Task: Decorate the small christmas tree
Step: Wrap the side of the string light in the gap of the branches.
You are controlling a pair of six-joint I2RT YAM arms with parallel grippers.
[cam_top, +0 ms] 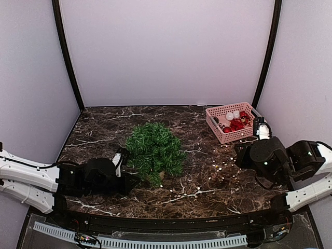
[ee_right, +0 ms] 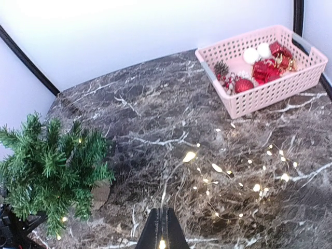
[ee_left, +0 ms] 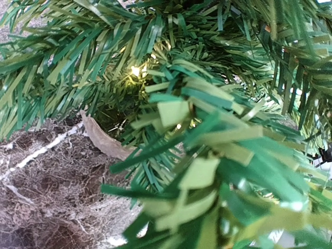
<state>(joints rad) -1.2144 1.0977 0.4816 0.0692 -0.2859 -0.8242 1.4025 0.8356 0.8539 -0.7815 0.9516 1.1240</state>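
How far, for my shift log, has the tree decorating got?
Early. Done: a few lights glow in the tree. In hand: the string of lights; left end effector shut at the tree's base, right end effector shut on the string. Left: most of the string on the table, ornaments in the basket.

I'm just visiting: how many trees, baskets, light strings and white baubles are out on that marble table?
small christmas tree: 1
pink basket: 1
string of lights: 1
white baubles: 2, both in the basket
Total: 5
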